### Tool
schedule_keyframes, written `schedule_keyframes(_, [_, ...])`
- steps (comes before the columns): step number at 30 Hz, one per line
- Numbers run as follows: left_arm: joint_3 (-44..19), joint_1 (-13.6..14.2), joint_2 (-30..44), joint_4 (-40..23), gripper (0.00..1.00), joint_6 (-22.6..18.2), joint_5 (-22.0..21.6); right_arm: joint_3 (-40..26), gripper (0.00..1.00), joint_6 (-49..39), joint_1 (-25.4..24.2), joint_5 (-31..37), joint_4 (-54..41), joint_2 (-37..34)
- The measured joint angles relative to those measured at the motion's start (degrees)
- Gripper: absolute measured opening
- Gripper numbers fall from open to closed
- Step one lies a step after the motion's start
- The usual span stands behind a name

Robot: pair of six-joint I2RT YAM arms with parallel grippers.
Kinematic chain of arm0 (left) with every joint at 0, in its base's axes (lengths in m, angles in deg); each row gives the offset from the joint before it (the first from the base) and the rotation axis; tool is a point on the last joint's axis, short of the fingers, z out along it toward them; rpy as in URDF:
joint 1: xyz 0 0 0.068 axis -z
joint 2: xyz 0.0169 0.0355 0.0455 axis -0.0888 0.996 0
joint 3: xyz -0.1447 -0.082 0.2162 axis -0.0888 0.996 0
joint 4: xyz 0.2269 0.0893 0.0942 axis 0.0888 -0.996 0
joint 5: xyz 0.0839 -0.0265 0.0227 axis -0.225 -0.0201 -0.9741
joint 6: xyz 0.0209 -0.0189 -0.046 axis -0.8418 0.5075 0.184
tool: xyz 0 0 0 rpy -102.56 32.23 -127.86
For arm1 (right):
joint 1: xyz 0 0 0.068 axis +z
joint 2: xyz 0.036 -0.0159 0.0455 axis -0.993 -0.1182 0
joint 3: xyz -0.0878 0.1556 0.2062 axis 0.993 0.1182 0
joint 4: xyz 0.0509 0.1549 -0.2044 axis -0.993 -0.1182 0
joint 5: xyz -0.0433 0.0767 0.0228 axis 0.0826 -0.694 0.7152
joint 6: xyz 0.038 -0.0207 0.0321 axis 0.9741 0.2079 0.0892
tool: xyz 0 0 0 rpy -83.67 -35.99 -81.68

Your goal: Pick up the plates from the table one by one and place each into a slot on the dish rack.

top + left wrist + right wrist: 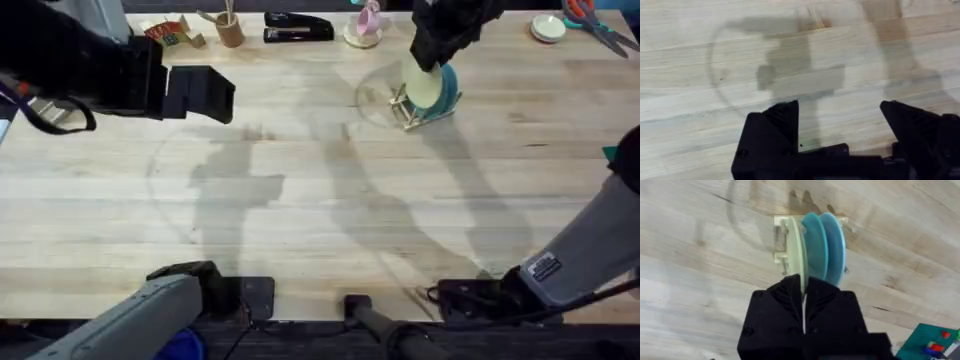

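The dish rack (408, 115) stands on the table (300, 200) at the far right of centre. A cream-yellow plate (423, 85) stands on edge in it, next to a teal plate (447, 90). My right gripper (440, 45) hangs just above the rack. In the right wrist view the right gripper (804, 295) is shut on the rim of the cream plate (799, 245), which sits between the pegs of the rack (782, 255) beside two teal plates (815, 245) (835, 245). My left gripper (215, 95) hovers at the far left, open (840, 107) over bare wood.
Along the far edge lie a black stapler (298, 27), a cup of utensils (229, 30), a pink object (365, 25), a white bowl (547, 27) and scissors (600, 25). A teal box (935, 342) shows near the right arm.
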Motion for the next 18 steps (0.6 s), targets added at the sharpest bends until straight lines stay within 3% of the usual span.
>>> schedule_keyframes(9, [0.0, 0.0, 0.0, 0.0, 0.995, 0.0, 0.0, 0.1, 0.031, 0.0, 0.0, -0.1, -0.2, 0.0])
schedule_keyframes(18, [0.0, 0.0, 0.0, 0.0, 0.995, 0.0, 0.0, 5.2, 0.031, 0.0, 0.0, -0.1, 1.9, 0.0])
